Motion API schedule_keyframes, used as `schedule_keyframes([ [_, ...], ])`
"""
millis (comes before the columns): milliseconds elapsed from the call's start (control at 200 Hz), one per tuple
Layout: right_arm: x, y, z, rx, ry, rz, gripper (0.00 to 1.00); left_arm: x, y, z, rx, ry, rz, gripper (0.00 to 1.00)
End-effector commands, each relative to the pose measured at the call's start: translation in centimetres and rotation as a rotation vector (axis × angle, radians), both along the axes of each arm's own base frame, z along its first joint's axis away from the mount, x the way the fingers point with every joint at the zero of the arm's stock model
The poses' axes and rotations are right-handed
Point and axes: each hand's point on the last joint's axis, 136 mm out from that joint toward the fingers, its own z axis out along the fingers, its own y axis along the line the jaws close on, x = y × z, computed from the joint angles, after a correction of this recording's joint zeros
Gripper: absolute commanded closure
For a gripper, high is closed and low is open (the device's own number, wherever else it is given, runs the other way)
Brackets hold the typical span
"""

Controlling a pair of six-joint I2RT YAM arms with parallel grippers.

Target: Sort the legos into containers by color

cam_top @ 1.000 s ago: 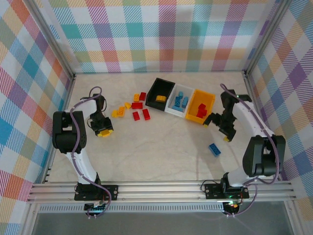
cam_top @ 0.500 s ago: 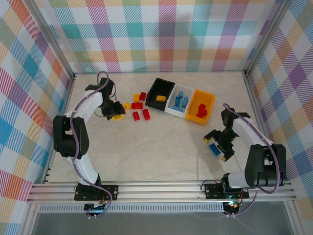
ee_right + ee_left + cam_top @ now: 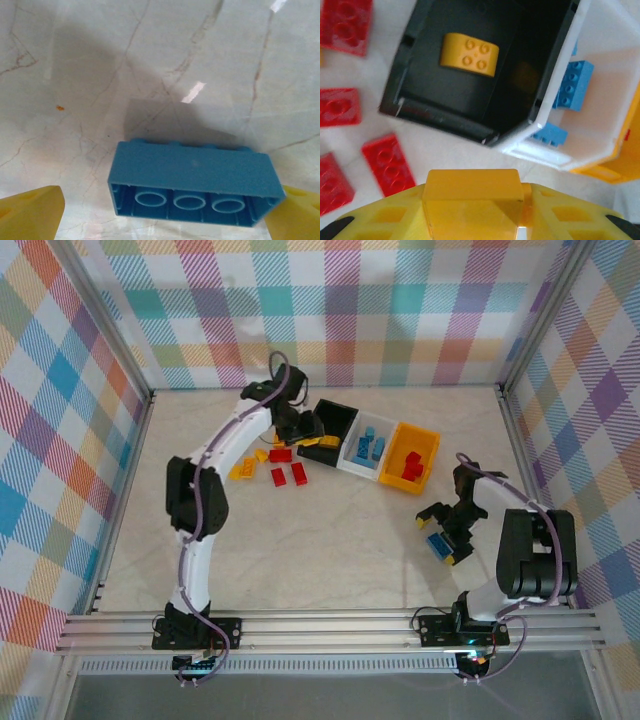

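My left gripper (image 3: 304,430) hovers at the near-left edge of the black bin (image 3: 341,406), shut on a yellow brick (image 3: 470,181) held between its yellow fingers (image 3: 380,215). One yellow brick (image 3: 469,54) lies inside the black bin (image 3: 445,119). Blue bricks (image 3: 368,445) lie in the white bin (image 3: 357,468), red bricks (image 3: 413,462) in the orange bin (image 3: 400,483). My right gripper (image 3: 441,540) sits low on the table, open, its fingers (image 3: 30,210) either side of a blue brick (image 3: 192,175) lying on its side.
Several red bricks (image 3: 288,465) and a few yellow bricks (image 3: 243,468) lie loose on the marble table left of the bins. Metal frame rails and checkered walls enclose the table. The three bins stand in a touching row at back centre.
My left arm has swung from the left side across the loose bricks to the black bin, carrying the yellow brick. My right gripper dropped toward the blue brick and now straddles it.
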Motion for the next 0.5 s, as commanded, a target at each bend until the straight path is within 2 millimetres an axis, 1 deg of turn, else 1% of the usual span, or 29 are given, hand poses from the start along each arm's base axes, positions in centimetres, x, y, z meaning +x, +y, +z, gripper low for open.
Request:
schedule_keyframes([
  [0, 0.6, 0.2, -0.2, 0.021, 0.000, 0.004, 0.00, 2.1, -0.6, -0.7, 0.023, -0.025, 0.024, 0.55],
  [45, 0.8, 0.2, -0.2, 0.022, -0.003, 0.008, 0.00, 2.8, -1.0, -1.2, 0.035, -0.033, 0.019, 0.55],
  [105, 1.2, 0.2, -0.2, 0.029, -0.010, 0.015, 0.00, 3.8, -1.6, -1.4, 0.046, -0.056, 0.015, 0.55],
  [270, 2.0, 0.6, -0.1, 0.052, -0.031, 0.041, 0.00, 5.9, -2.3, -2.4, 0.063, -0.087, 0.025, 0.51],
  [310, 2.1, 0.6, -0.1, 0.052, -0.037, 0.047, 0.00, 6.3, -2.4, -2.6, 0.066, -0.090, 0.029, 0.47],
  [345, 2.1, 0.5, -0.1, 0.050, -0.037, 0.047, 0.00, 6.5, -2.5, -2.9, 0.067, -0.087, 0.030, 0.42],
  [415, 1.8, 0.5, -0.3, 0.049, -0.016, 0.050, 0.00, 6.7, -2.6, -3.4, 0.059, -0.080, 0.038, 0.35],
  [495, 1.3, 0.5, -0.7, 0.047, 0.013, 0.049, 0.00, 6.7, -3.0, -3.4, 0.039, -0.073, 0.044, 0.27],
])
